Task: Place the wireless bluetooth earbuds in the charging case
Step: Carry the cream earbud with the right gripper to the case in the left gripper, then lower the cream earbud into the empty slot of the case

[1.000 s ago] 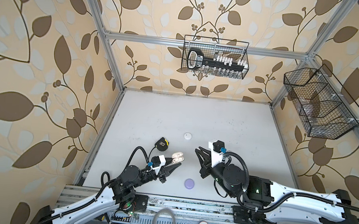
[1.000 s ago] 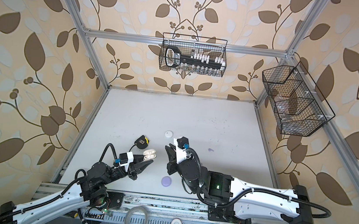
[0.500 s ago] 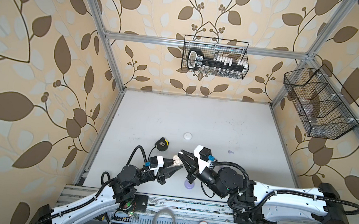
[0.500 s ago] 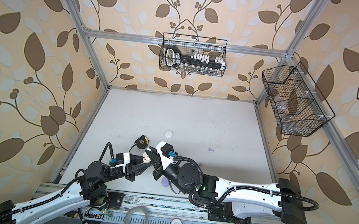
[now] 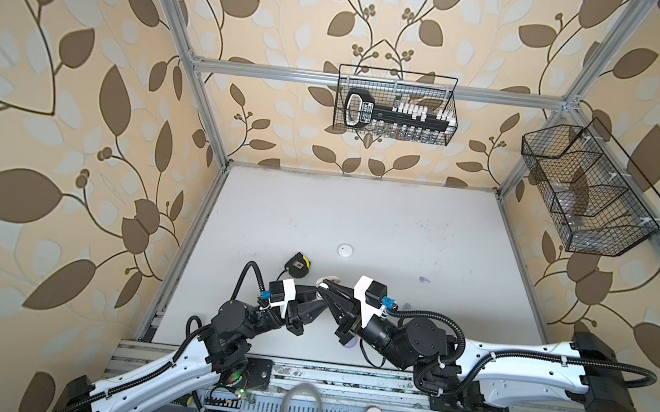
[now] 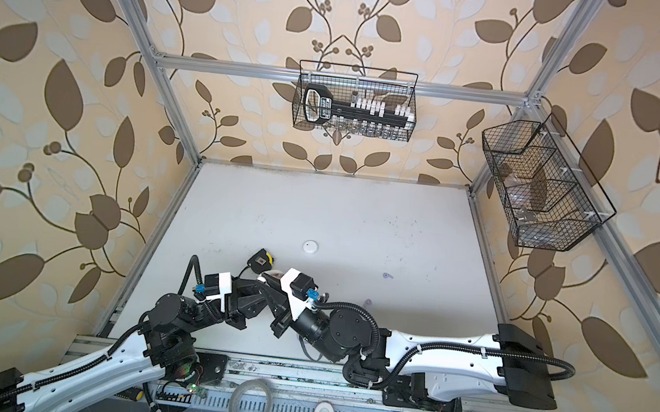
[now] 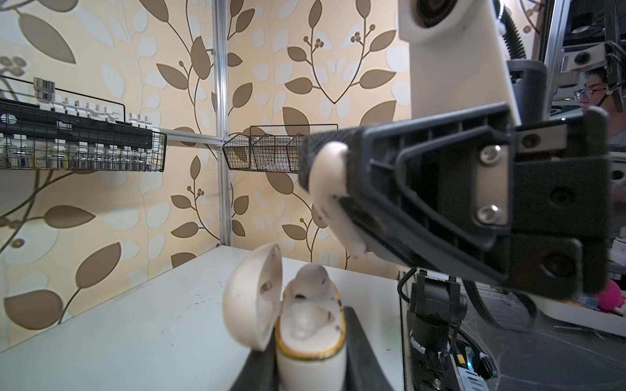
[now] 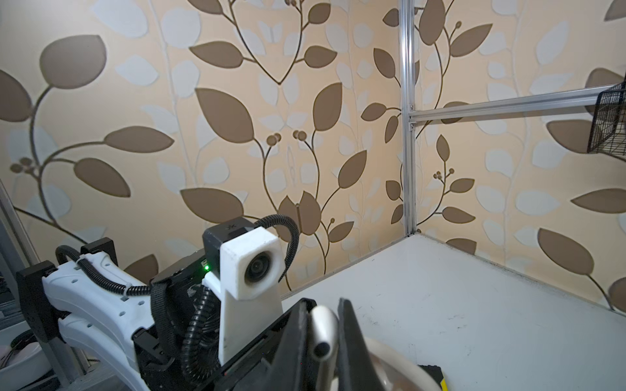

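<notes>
- Right jaws: clamped on a cream earbud [image 7: 329,182], stem slanted, not plumb.
- Left jaws: clamped on the charging case [image 7: 310,342], held upright with its lid [image 7: 252,298] open.
- The held earbud hangs just above the case's mouth, apart from it. A second earbud [image 7: 311,281] sits in one socket.
- Likely next: the right arm straightens the stem, then lowers it slightly left into the free socket.

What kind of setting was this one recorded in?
Probably a lab robot cell, not a home: leaf wallpaper on an aluminium frame, a white tabletop, and robot arms mounted on a front rail.
</notes>
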Available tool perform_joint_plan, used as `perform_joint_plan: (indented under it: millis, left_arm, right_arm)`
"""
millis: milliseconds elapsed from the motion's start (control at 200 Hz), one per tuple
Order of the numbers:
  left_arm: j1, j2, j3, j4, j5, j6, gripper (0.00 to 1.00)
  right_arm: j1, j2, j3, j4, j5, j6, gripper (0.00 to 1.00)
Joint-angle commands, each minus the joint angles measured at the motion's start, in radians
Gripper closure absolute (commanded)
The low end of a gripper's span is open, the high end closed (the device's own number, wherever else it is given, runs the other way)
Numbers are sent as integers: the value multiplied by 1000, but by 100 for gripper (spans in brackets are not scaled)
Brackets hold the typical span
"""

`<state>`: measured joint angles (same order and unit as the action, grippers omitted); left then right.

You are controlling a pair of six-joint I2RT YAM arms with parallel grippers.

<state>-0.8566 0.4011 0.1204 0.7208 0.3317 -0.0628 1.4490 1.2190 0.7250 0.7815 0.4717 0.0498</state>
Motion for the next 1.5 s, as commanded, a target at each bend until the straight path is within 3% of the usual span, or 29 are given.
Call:
perform_joint_plan:
  millis: [0, 1495]
  left_arm:
    - [1, -4, 47, 65, -11, -18, 100]
    - [1, -70, 55, 16, -48, 0, 100]
  right_arm:
    - [5, 21, -7, 54, 15, -26, 100]
    - [-16, 138, -4, 110, 122, 2, 100]
